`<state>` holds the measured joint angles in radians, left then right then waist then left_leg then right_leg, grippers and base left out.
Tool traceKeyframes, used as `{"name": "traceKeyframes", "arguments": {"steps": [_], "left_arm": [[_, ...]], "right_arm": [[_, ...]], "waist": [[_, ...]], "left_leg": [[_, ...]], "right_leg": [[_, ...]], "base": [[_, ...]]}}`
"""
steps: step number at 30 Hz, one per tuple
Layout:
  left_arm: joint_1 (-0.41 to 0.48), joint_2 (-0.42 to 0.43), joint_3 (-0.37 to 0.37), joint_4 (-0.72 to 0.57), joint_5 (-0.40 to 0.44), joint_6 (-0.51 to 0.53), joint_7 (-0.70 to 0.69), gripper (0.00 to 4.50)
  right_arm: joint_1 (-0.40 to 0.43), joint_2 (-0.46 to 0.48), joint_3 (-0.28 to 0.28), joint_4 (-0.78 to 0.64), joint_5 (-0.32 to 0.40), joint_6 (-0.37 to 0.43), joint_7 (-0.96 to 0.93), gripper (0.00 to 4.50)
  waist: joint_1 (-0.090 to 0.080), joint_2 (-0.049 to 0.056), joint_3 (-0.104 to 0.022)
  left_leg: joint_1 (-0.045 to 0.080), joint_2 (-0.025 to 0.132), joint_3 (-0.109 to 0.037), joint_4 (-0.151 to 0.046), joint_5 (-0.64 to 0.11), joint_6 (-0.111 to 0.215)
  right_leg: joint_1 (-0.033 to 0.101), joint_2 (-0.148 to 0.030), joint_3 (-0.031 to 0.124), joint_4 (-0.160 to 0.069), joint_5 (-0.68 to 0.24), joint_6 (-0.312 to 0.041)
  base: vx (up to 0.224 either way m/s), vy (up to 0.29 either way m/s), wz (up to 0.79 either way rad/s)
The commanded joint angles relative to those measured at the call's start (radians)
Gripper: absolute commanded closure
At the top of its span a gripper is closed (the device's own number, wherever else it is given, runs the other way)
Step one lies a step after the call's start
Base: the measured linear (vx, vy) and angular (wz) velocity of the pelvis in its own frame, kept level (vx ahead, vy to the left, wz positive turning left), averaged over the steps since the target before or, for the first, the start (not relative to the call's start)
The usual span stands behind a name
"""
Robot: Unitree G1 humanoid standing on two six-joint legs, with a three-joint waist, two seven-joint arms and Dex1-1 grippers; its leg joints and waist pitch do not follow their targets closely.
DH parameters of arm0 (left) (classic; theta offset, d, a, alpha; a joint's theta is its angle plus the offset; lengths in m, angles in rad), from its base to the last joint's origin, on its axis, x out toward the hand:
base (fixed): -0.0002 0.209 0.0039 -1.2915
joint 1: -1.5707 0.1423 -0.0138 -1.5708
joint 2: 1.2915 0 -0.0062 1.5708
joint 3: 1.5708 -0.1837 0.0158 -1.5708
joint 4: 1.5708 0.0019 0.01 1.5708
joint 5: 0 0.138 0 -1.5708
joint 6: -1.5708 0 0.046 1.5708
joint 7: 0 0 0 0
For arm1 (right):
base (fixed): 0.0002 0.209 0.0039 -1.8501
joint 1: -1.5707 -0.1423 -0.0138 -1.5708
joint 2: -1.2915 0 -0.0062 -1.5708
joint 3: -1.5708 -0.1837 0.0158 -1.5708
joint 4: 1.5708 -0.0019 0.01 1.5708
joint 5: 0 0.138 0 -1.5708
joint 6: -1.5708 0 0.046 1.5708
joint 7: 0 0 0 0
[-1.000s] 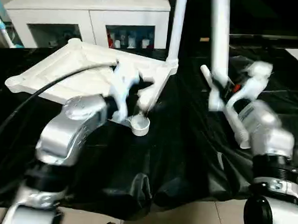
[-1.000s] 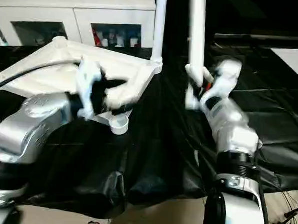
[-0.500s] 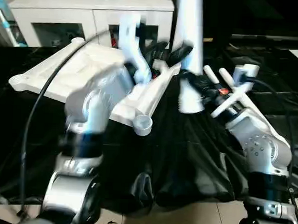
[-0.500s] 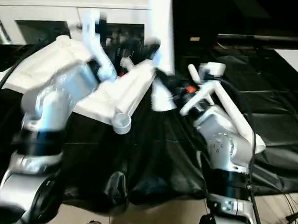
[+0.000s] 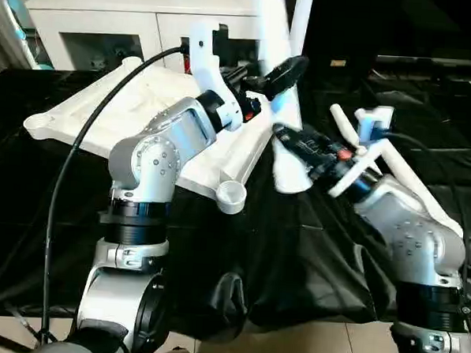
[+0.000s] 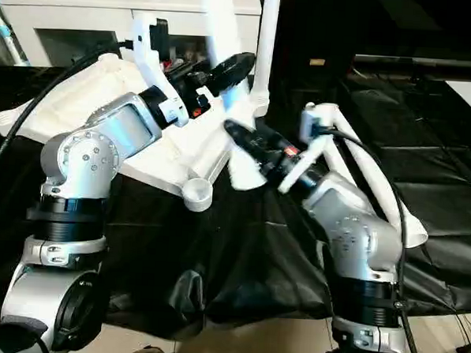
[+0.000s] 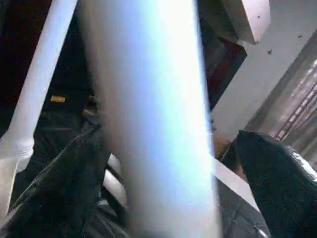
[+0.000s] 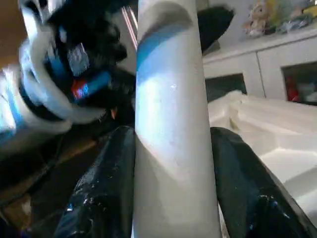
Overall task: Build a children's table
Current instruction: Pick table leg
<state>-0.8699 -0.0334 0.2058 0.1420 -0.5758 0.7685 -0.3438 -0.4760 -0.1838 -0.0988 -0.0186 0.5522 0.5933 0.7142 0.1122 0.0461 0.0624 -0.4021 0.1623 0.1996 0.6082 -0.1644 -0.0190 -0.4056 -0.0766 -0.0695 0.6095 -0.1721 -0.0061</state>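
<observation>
The white table top (image 5: 136, 112) lies upside down on the black-covered table, tilted, with an empty corner socket (image 5: 231, 194) at its near right. One white leg (image 5: 302, 26) stands upright in the far right socket. My right gripper (image 5: 299, 142) is shut on a second leg (image 5: 290, 165), which leans up and to the left; its fingers (image 8: 101, 191) press both sides of the tube (image 8: 171, 148). My left gripper (image 5: 274, 77) is open higher up on that leg (image 7: 148, 124), with a finger (image 7: 277, 173) on each side and a gap showing.
Two more white legs (image 5: 413, 186) lie on the black cover behind my right forearm. A white glass-door cabinet (image 5: 110, 12) stands behind the table. A black cable (image 5: 66, 164) arcs over my left arm. The cover hangs over the table's front edge (image 5: 237, 303).
My left arm has swung up from the top's near corner to the held leg. My right gripper has tilted that leg from upright and carried it left, toward the table top.
</observation>
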Motion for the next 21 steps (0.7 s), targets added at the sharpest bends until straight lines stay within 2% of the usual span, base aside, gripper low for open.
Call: {"name": "traceKeyframes", "arguments": {"steps": [1, 2, 3, 5, 7, 9, 18, 19, 21], "left_arm": [[-0.013, -0.005, 0.013, 0.007, -0.014, 0.025, 0.023, 0.49], [-0.012, -0.006, 0.016, 0.008, -0.01, 0.026, 0.035, 0.49], [-0.012, -0.006, 0.016, 0.008, -0.01, 0.026, 0.035, 0.63], [-0.011, -0.008, 0.024, 0.013, -0.001, 0.011, 0.065, 0.81], [-0.014, -0.012, 0.035, 0.019, -0.003, 0.003, 0.08, 0.83], [-0.016, -0.012, 0.04, 0.022, -0.003, -0.002, 0.091, 1.15], [-0.02, -0.013, 0.054, 0.018, -0.023, 0.014, 0.113, 1.78], [-0.02, -0.013, 0.054, 0.017, -0.026, 0.015, 0.117, 1.92], [-0.02, -0.013, 0.053, 0.015, -0.027, 0.017, 0.122, 2.09]], "right_arm": [[-0.003, -0.007, 0.03, -0.029, -0.04, -0.04, -0.018, 2.65], [-0.001, -0.012, 0.06, -0.029, -0.086, -0.077, -0.031, 2.65], [-0.001, -0.012, 0.06, -0.029, -0.086, -0.077, -0.031, 2.65], [0.005, -0.008, 0.101, -0.031, -0.147, -0.128, -0.061, 2.65], [0.007, -0.002, 0.107, -0.032, -0.157, -0.136, -0.071, 2.65], [0.008, 0.004, 0.117, -0.033, -0.17, -0.142, -0.081, 2.65], [0.004, 0.011, 0.149, -0.013, -0.216, -0.194, -0.107, 2.65], [0.003, 0.012, 0.15, -0.011, -0.221, -0.199, -0.111, 2.65], [0.0, 0.012, 0.15, -0.009, -0.228, -0.205, -0.117, 2.65]], "waist": [[0.0, -0.018, -0.079], [0.0, -0.018, -0.079], [0.0, -0.017, -0.079], [-0.001, -0.016, -0.078], [-0.002, -0.017, -0.078], [-0.003, -0.016, -0.077], [-0.003, -0.016, -0.077], [-0.003, -0.011, -0.077], [-0.004, -0.01, -0.077]], "left_leg": [[0.023, 0.06, -0.038, -0.066, -0.182, 0.033], [0.024, 0.06, -0.037, -0.066, -0.184, 0.033], [0.024, 0.061, -0.038, -0.067, -0.189, 0.031], [0.024, 0.059, -0.038, -0.067, -0.191, 0.031], [0.025, 0.059, -0.038, -0.068, -0.2, 0.031], [0.024, 0.06, -0.039, -0.069, -0.205, 0.035], [0.025, 0.061, -0.039, -0.07, -0.215, 0.033], [0.026, 0.061, -0.04, -0.07, -0.219, 0.033], [0.026, 0.061, -0.041, -0.071, -0.225, 0.03]], "right_leg": [[0.044, -0.077, 0.044, -0.086, -0.304, -0.151], [0.044, -0.077, 0.044, -0.086, -0.304, -0.151], [0.044, -0.076, 0.043, -0.087, -0.308, -0.146], [0.043, -0.075, 0.044, -0.087, -0.31, -0.14], [0.043, -0.075, 0.044, -0.088, -0.314, -0.138], [0.043, -0.075, 0.044, -0.089, -0.316, -0.139], [0.043, -0.074, 0.045, -0.087, -0.307, -0.142], [0.042, -0.075, 0.045, -0.088, -0.309, -0.143], [0.043, -0.074, 0.045, -0.088, -0.308, -0.142]], "base": [[0.0, 0.0, 0.0], [0.0, 0.0, 0.0], [0.0, 0.0, 0.0], [0.0, 0.0, 0.0], [0.0, 0.0, 0.0], [0.0, 0.0, 0.0], [0.0, 0.0, 0.0], [0.0, 0.0, 0.0], [0.0, 0.0, 0.0]]}}
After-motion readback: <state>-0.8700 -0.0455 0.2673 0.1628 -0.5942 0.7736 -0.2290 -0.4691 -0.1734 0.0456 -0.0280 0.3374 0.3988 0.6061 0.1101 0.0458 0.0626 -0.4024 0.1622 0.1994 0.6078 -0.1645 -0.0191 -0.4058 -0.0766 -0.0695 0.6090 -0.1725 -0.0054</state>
